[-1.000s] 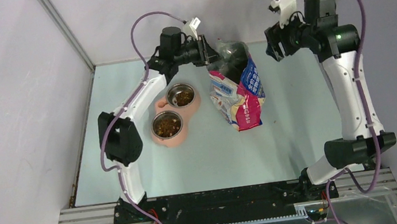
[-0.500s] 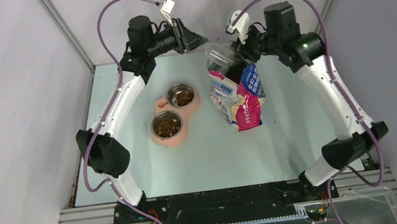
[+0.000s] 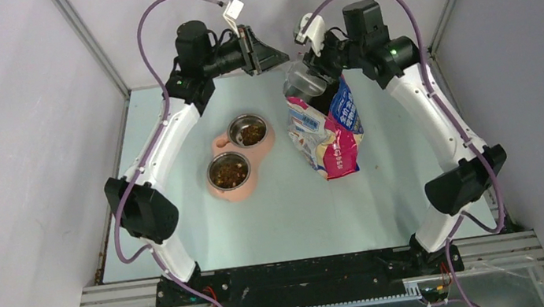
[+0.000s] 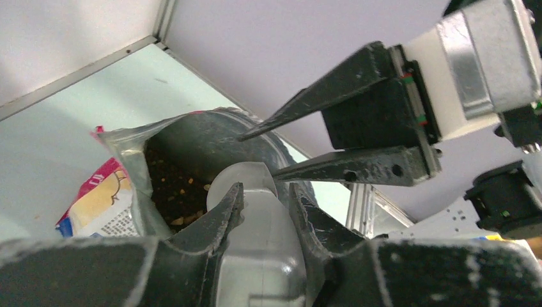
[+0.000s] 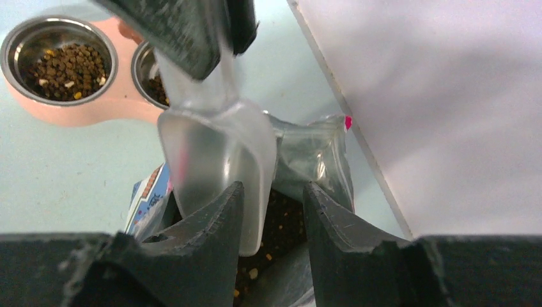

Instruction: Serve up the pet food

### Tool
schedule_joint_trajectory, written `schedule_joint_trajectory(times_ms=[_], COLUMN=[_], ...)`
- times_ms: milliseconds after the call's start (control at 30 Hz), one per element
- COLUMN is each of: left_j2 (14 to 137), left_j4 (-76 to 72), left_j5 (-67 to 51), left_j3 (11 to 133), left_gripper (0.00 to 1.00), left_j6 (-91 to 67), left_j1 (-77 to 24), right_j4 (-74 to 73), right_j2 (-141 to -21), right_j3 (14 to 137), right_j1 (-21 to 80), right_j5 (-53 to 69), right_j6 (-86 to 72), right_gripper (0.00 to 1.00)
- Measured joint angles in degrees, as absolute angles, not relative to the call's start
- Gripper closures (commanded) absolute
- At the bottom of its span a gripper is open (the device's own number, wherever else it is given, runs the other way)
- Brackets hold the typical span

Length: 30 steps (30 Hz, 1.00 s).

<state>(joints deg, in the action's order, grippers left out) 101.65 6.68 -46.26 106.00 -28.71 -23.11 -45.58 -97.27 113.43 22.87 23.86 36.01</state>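
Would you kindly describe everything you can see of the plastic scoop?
The scoop is translucent, frosted plastic: a flat handle widening into a deep, rounded bowl, which looks empty. The left gripper clamps its handle and holds it in the air, with the bowl tipped down at the open mouth of the cat food bag. The right gripper, closing, is close beside the bowl; contact is unclear.

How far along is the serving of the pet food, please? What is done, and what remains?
Done: both steel bowls hold pet food. In hand: the left gripper holds the scoop, seemingly empty, over the open bag; the right gripper is closing beside it. Left: perhaps another scoop, or putting the scoop away.
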Motion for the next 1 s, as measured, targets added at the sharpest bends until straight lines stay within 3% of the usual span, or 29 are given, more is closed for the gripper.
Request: schedule_joint_trajectory(times_ms=[167,333,533,1000], left_j2=[101.65,101.82,102.24,105.95], left_j4=[4.6,2.98,3.73,13.3], left_j5=[-49.76,-51.0,-51.92,-54.78], left_j3=[106.0,105.97,106.02,114.41], left_gripper=[1.0,0.99,0.83,0.74], left_j6=[-30.0,-30.06,-29.65,-24.95], left_j1=[-23.14,-22.96,-22.87,-22.81], right_j4=[-44.49,-44.53,-45.34,-46.09], right_j2=[-99.33,-100.49,-100.49,-100.49], right_j3=[115.26,115.57,115.83,115.83], right_j1=[23.18,23.38,23.22,23.07], right_j5=[24.69,26.37,26.7,26.76], right_j6=[35.22,34.87,34.94,34.94], right_gripper=[0.67,0.99,1.0,1.0])
